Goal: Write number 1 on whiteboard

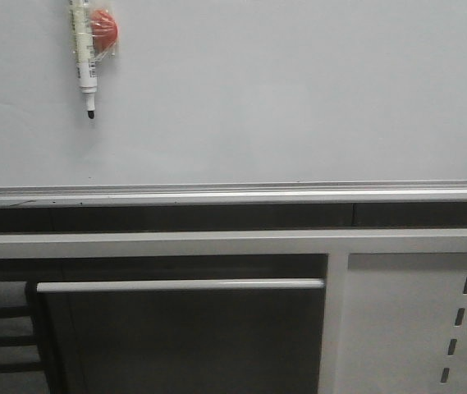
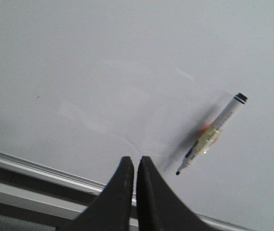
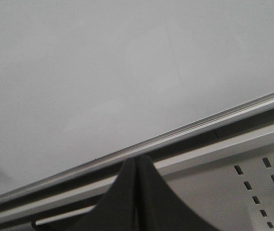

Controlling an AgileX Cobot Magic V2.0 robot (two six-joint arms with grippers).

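Still blank whiteboard point(image 1: 282, 98), marker point(image 1: 83, 49) vertical, tip down, both grippers closed.

Both claws point(image 2: 135, 166) point(image 3: 137, 163) closed, empty.

Only the fingertips of the robot show from where the wrist cameras sit. The left hand point(image 2: 135, 166) ends in two matte black fingers point(image 2: 120, 192), smooth and wedge-shaped, broad at the base and tapering to rounded tips. The right hand point(image 3: 137, 161) looks the same: two plain black tapered fingers point(image 3: 122, 202), no screws, cables or markings visible on either.
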